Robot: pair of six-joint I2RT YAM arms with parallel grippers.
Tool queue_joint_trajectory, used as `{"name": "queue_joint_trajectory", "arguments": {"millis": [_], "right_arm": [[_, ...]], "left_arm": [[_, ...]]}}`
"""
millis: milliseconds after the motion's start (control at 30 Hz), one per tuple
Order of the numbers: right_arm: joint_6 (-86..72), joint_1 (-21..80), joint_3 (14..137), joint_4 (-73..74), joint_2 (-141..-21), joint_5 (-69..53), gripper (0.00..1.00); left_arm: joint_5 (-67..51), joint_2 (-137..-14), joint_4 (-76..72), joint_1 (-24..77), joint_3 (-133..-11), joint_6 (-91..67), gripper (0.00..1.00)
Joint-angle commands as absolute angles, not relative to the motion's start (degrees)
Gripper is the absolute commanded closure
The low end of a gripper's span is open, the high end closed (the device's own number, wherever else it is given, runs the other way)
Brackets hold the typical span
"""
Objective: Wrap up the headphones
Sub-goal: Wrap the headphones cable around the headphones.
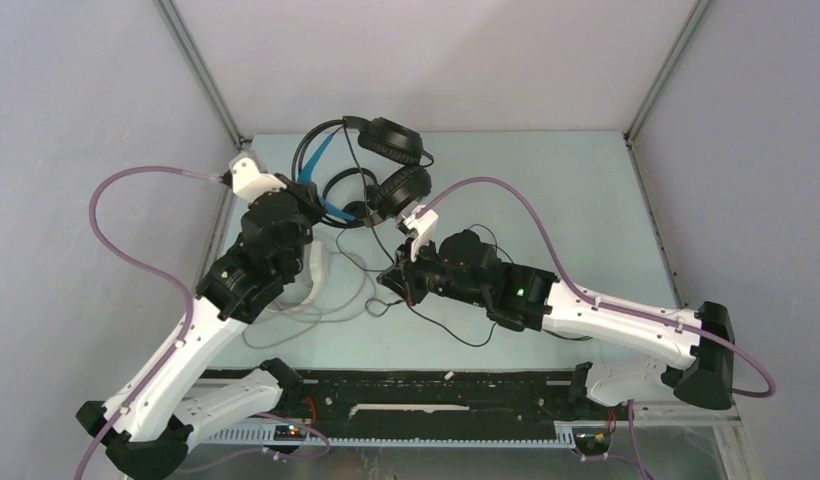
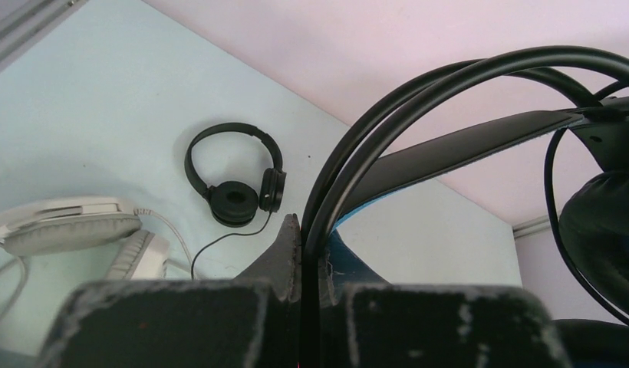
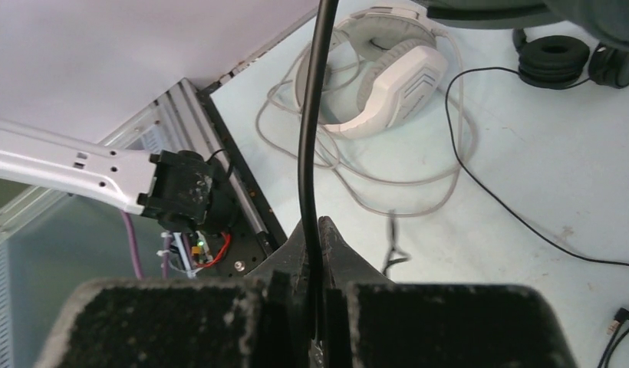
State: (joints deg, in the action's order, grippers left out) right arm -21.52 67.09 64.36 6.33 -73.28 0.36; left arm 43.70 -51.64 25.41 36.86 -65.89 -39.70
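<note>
My left gripper is shut on the headband of the black headphones with the blue headband and holds them up off the table at the back. Both ear cups hang at the right. My right gripper is shut on their thick black cable, which runs taut upward. The white headphones lie on the table under my left arm. The small all-black headphones lie on the table behind them.
Loose white cable loops spread around the white headphones. A thin black cable trails across the table toward a jack plug. Grey walls close in the table on three sides; a black rail runs along the near edge.
</note>
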Motion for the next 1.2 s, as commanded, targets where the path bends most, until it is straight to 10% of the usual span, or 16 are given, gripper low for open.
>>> {"name": "queue_joint_trajectory", "arguments": {"millis": [0,1167], "right_arm": [[-19.05,69.34,66.13,3.94,-74.09,10.21,1.0],[-0.17,74.6,58.05,-10.31,-75.22,18.07,1.0]], "left_arm": [[40.62,-49.57,16.54,34.87,-63.3,-47.92,1.0],[30.77,-48.72,16.43,31.02,-62.4,-59.86,1.0]]}}
